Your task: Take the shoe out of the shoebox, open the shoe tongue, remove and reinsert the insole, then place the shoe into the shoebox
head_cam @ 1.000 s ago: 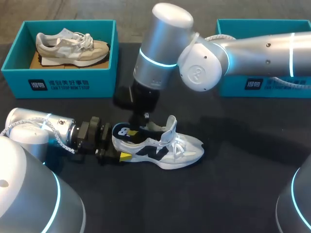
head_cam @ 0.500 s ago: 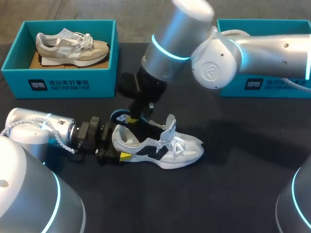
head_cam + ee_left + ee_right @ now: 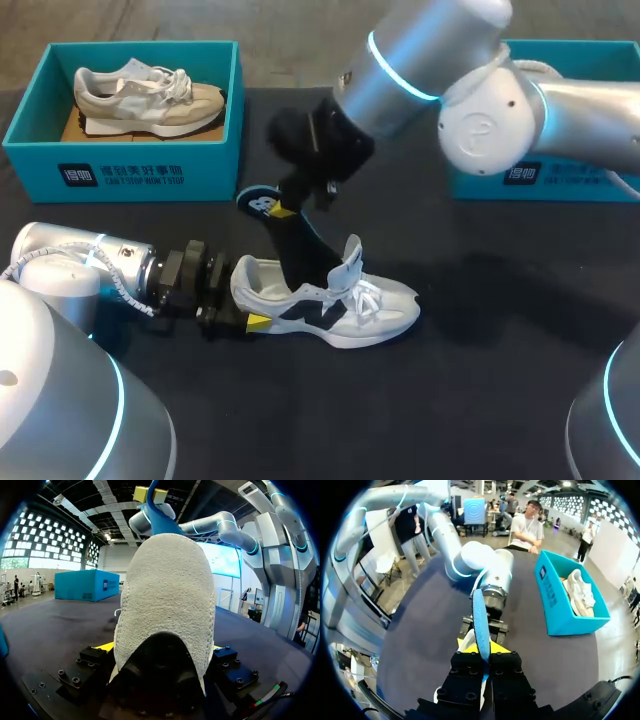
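Note:
A white shoe [image 3: 345, 305] with dark side marks lies on the black table, toe pointing right. My left gripper [image 3: 235, 297] is shut on its heel; in the left wrist view the heel [image 3: 165, 595] fills the gap between the yellow-tipped fingers [image 3: 104, 647]. My right gripper [image 3: 297, 200] is shut on the dark insole [image 3: 295, 240], which slants up out of the shoe's opening, heel end highest. In the right wrist view the insole's blue edge [image 3: 480, 622] stands up from the gripper [image 3: 486, 656], with the shoe [image 3: 469, 641] and my left arm [image 3: 487, 572] beyond it.
A teal shoebox [image 3: 125, 165] at the back left holds a beige shoe [image 3: 150, 95]. A second teal shoebox [image 3: 545, 172] stands at the back right, partly behind my right arm. Bare black table lies in front of and right of the white shoe.
My right gripper has risen and swung to the right, drawing the insole up out of the shoe. The left gripper and the shoe have stayed put.

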Motion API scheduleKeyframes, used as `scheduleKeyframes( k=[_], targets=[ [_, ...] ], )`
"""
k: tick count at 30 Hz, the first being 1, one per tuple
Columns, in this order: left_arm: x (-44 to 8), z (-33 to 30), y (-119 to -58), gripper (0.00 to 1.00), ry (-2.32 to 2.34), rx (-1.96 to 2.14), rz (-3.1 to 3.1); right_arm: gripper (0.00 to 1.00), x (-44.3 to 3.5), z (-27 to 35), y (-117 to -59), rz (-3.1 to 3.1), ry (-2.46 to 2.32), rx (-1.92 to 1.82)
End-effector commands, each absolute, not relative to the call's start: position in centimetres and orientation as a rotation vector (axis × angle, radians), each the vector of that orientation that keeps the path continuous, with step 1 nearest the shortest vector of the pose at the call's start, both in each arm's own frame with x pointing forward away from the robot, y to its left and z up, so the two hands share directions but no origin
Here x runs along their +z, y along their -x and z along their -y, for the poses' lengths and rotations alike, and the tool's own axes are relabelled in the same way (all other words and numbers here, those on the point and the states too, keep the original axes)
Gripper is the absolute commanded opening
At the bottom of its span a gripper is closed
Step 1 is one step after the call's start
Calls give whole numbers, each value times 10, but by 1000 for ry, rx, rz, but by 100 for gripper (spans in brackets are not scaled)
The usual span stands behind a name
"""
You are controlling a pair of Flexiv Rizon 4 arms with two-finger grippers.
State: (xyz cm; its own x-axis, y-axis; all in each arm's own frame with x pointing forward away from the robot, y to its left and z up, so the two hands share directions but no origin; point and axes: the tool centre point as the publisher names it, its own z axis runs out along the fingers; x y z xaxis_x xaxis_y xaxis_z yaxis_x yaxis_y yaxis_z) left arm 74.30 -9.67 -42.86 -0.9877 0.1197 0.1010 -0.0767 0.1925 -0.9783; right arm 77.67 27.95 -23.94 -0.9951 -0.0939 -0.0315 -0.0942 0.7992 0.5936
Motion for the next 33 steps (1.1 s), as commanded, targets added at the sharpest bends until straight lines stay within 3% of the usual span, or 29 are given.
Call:
scheduleKeyframes(
  k=[1, 23, 33],
  targets=[
    [-432, 98, -744, 0, 40, 1904, 2303, 0, -238, -274, -772, -2970, 153, 991],
    [-432, 98, -744, 0, 40, 1904, 2303, 0, -238, -274, -772, -2970, 153, 991],
    [-432, 98, -744, 0, 40, 1904, 2303, 0, -189, -281, -765, -2961, 65, 1193]
  ],
)
